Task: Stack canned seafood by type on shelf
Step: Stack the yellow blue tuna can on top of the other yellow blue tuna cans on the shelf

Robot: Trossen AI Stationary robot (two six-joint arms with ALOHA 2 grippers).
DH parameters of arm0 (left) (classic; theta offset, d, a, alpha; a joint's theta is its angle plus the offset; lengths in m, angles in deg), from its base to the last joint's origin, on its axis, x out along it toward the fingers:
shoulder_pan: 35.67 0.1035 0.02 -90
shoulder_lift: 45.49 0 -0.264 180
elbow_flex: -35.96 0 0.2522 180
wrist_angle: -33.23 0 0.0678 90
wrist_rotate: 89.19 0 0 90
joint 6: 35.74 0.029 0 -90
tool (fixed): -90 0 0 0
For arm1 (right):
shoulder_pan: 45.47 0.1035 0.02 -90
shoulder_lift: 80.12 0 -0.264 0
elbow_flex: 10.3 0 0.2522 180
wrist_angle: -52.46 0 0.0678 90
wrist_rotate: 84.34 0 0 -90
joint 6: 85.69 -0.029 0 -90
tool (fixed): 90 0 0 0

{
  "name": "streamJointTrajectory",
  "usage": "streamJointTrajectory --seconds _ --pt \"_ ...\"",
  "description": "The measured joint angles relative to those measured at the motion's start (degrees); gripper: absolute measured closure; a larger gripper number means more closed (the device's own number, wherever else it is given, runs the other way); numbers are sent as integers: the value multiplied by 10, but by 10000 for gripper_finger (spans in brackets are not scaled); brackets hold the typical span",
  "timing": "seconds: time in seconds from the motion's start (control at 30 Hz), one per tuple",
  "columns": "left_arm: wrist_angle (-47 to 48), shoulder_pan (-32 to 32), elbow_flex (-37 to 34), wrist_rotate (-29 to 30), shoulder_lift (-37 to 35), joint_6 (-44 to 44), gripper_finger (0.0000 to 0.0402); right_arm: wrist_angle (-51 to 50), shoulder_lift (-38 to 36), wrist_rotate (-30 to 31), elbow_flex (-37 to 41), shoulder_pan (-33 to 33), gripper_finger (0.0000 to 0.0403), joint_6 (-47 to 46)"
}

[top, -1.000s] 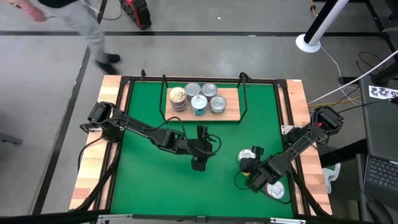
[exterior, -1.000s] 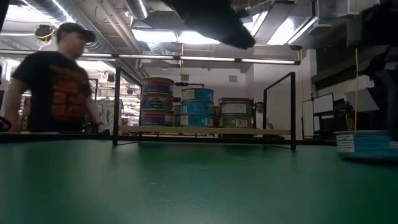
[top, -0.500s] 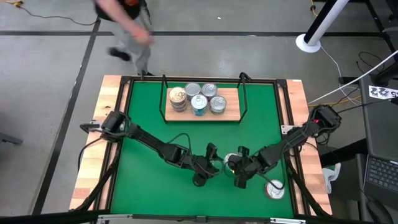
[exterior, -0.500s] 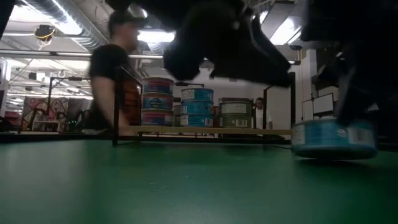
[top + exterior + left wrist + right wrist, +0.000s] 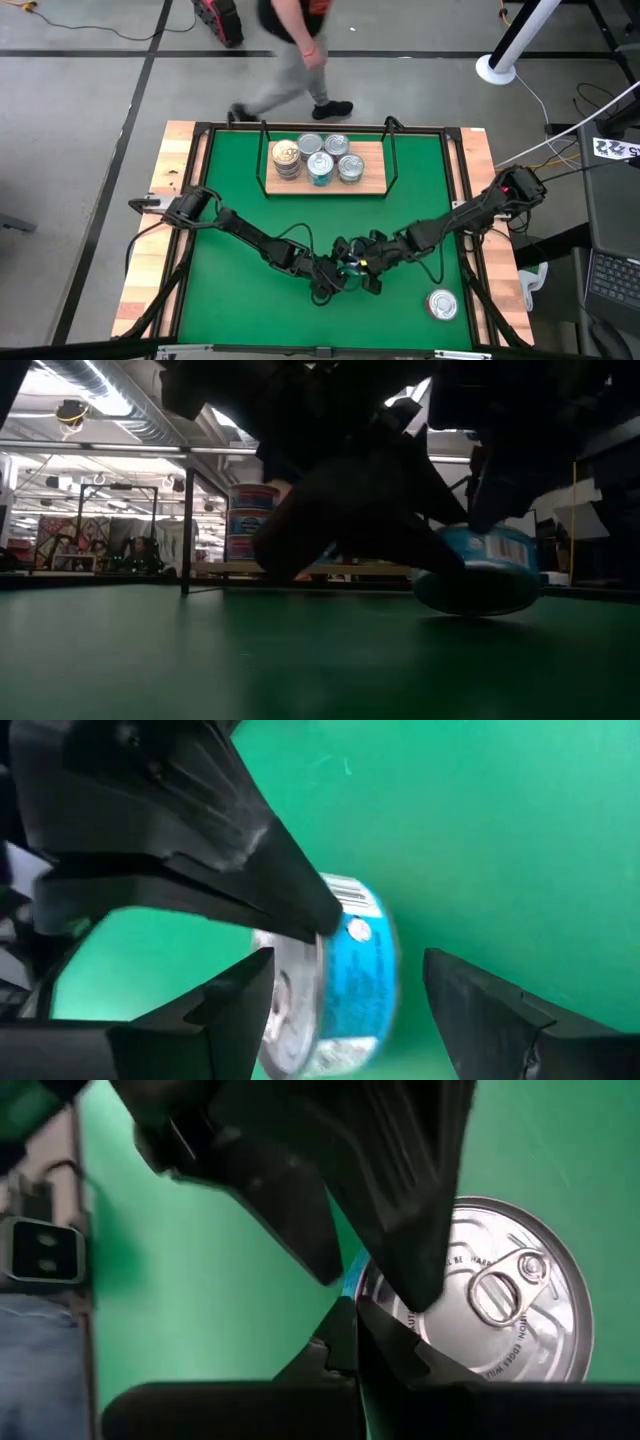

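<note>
We are mid-handover above the near bench: our right tool (image 5: pixel 372 268) grips a teal tin (image 5: pixel 478 565) just off the green mat (image 5: pixel 230 200), our left tool (image 5: pixel 340 272) wide around it. Next, close left, release right, carry to the shelf (image 5: pixel 372 178).

Green mat (image 5: pixel 230 270) spread over a wooden table (image 5: pixel 140 290), light planks showing along both sides. Grey floor beyond the far edge, crossed by dark tape lines. Person (image 5: pixel 290 50) walking past behind the table, blurred, in grey trousers and dark shoes. Red and black device (image 5: pixel 220 20) on the floor near the top. White round stand base (image 5: pixel 495 68) with a pole and a white cable. Laptop (image 5: pixel 612 270) on a dark side surface, beside a black-and-white marker sheet (image 5: pixel 615 148). Ceiling lights and pipes (image 5: pixel 110 400) overhead in the low view.
</note>
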Motion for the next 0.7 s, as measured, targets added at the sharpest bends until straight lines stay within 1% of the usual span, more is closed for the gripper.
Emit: streamJointTrajectory --seconds 0.27,0.43,0.57,0.7 --pt "1 6 0 7 0 0 149 59 0 -56 0 -30 403 -1" --pt "1 5 0 13 0 -4 153 61 0 -73 0 -33 402 -2" --pt "2 1 0 13 0 -5 186 61 0 -79 0 -32 388 -3" --pt "4 -1 0 13 0 -4 236 61 -1 -83 0 -32 352 -5"
